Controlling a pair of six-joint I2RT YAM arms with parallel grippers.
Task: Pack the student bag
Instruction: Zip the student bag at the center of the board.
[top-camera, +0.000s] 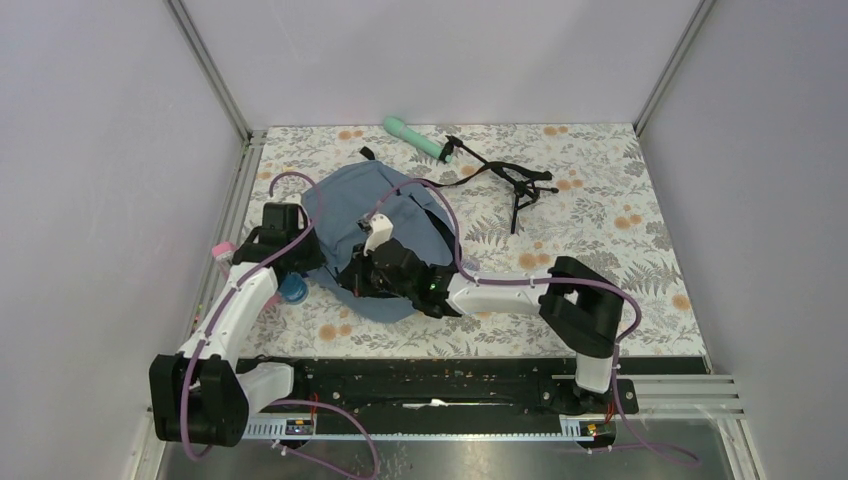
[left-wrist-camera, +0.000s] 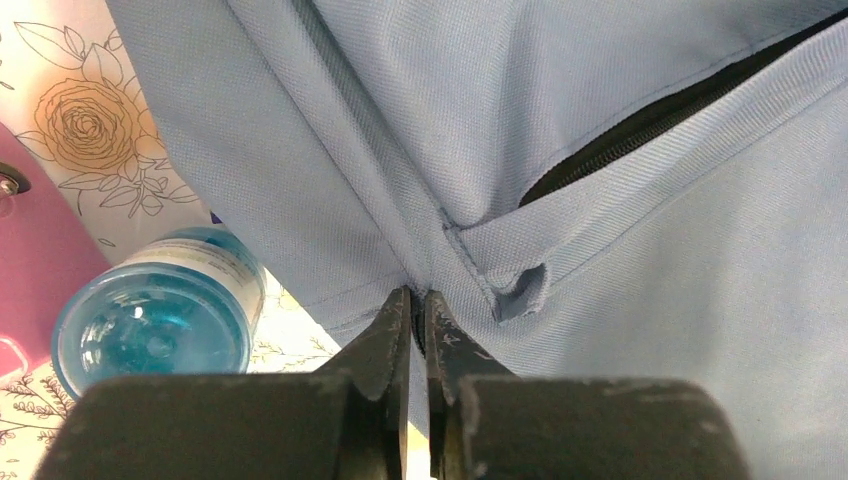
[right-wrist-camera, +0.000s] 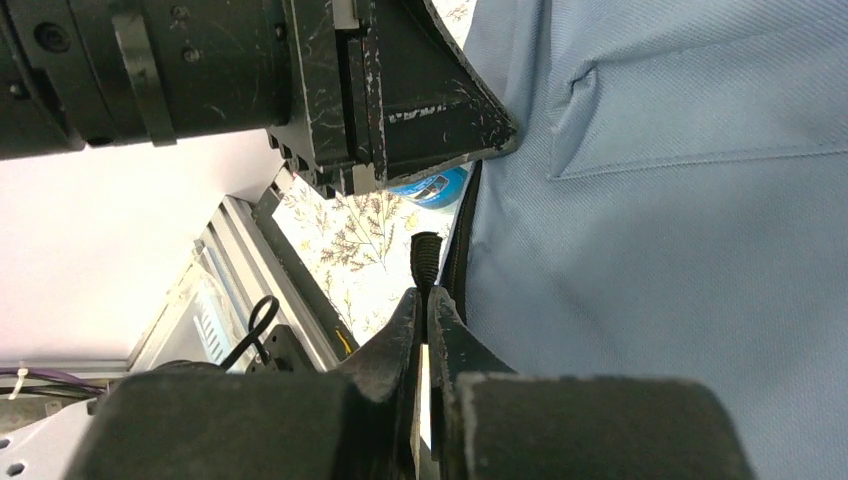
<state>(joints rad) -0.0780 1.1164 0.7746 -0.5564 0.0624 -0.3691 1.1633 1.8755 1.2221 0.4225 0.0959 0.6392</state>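
While left gripper (left-wrist-camera: 418, 300) pinches the student bag (top-camera: 350, 200) by a seam, centre-left on the table (top-camera: 600, 200), and right gripper (right-wrist-camera: 425, 300) pinches its black zipper tab (right-wrist-camera: 425, 255), you're likely opening it, so next hold the fabric taut and pull.

1. I was working in what looked like a robot lab test cell, not a home. Plain pale walls (top-camera: 440, 60) boxed the table (top-camera: 600, 200) in on three sides.
2. From the overhead camera I saw bare aluminium posts (top-camera: 208, 70) framing the back corners.
3. The left arm (top-camera: 240, 300) and the right arm (top-camera: 500, 293) were bolted to a black rail (top-camera: 450, 385) at the near edge, and purple cables (top-camera: 184, 400) looped off them.
4. Only the table's flower print looked homely to me.
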